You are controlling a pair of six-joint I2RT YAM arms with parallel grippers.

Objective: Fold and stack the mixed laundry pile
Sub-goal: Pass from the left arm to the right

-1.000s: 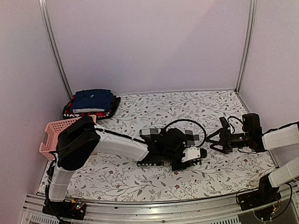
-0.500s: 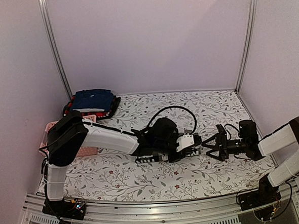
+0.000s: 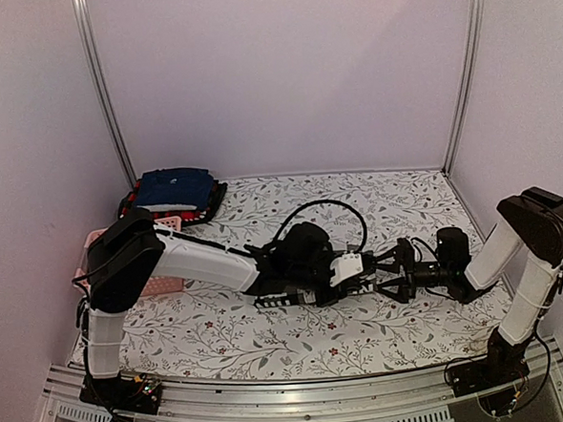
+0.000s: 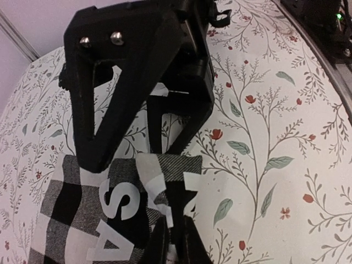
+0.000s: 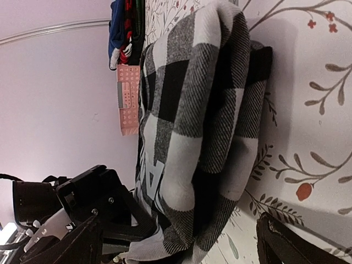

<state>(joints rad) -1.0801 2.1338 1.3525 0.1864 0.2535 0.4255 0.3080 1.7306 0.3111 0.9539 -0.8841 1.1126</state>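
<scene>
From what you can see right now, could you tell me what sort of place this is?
Probably a robot lab cell, not a home: bare walls on aluminium rails box in a floral-covered table, with a checked shirt, folded stack and pink basket.

The floral table [image 3: 270, 341] carries a checked shirt [image 5: 192, 110], a folded stack [image 3: 173, 191] and a pink basket [image 5: 127, 99].
</scene>
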